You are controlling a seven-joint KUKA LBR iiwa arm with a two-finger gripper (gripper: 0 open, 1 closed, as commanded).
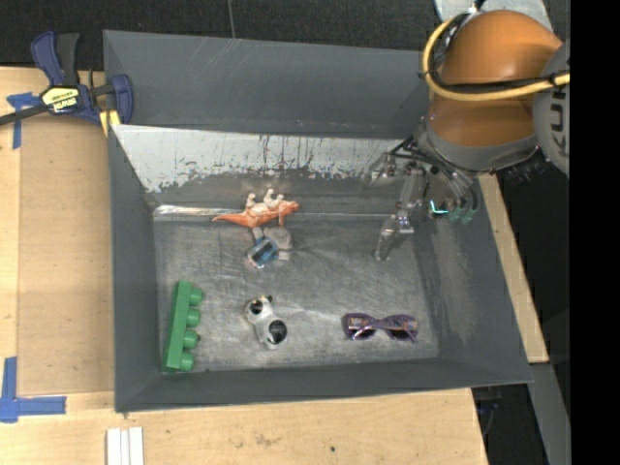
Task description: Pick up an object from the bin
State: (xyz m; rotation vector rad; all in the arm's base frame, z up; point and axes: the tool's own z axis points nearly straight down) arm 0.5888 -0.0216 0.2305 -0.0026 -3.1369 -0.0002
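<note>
Here, the gripper (392, 235) hangs over bare floor at the right of the bin (136, 260).
In the camera view the purple sunglasses (381, 327) lie nearest, apart from it toward the near wall, with their long axis running left to right. The orange dinosaur (257, 213) and the small blue thing (263, 252) sit well to its left. Whether the gripper is released or clenched, I cannot tell. No writing is readable.

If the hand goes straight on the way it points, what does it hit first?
Probably the bare bin floor: the hand points down over an open patch at the right rear. The purple sunglasses lie farther forward, though depth is unclear.
</note>
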